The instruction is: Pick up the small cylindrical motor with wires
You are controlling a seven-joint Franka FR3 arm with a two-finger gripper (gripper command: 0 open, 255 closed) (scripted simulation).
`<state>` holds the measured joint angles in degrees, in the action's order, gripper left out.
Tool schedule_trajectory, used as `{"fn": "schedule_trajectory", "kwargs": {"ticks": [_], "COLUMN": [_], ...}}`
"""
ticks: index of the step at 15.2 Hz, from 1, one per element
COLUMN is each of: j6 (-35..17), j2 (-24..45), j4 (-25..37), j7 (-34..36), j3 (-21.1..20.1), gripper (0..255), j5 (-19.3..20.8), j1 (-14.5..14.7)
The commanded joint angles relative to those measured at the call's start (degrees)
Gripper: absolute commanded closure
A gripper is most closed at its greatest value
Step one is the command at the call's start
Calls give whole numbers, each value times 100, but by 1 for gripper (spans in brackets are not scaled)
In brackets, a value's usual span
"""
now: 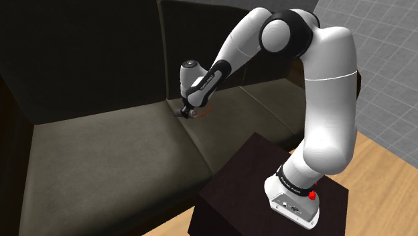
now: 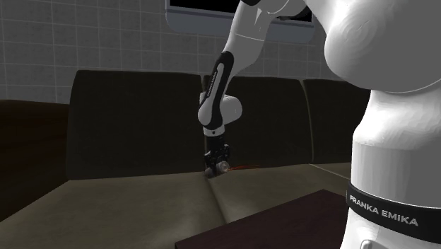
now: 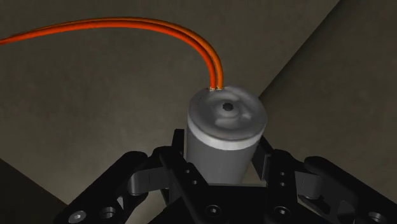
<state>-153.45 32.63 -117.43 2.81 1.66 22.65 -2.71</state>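
Note:
The small grey cylindrical motor [image 3: 224,130] stands clasped between my black fingers [image 3: 177,159], its capped end facing away from the hand. Two orange wires [image 3: 127,25] rise from its cap and curve off over the dark sofa seat. My gripper [image 3: 221,154] is shut on the motor's body. In the shoulder view the gripper [image 1: 187,112] sits low at the back of the sofa seat, near the seam between two cushions. In the second exterior view the gripper [image 2: 215,163] holds the pale motor [image 2: 223,167] just at seat level, with a faint reddish wire [image 2: 244,167] trailing beside it.
The dark sofa has a wide seat cushion [image 1: 100,147] and a tall backrest [image 1: 87,60] right behind the gripper. My dark box stand [image 1: 234,181] is in front of the sofa. Wooden floor [image 1: 388,161] lies at the shoulder view's right.

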Motion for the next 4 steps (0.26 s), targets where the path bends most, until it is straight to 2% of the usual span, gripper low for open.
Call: {"fn": "schedule_trajectory", "kwargs": {"ticks": [1,4], "j6": [110,170], "j2": [-154,-232], "j4": [-43,-61], "j7": [-49,-77], "j3": [-35,-53], "gripper": [255,255], "j5": [-38,-60], "j1": [-21,-33]}}
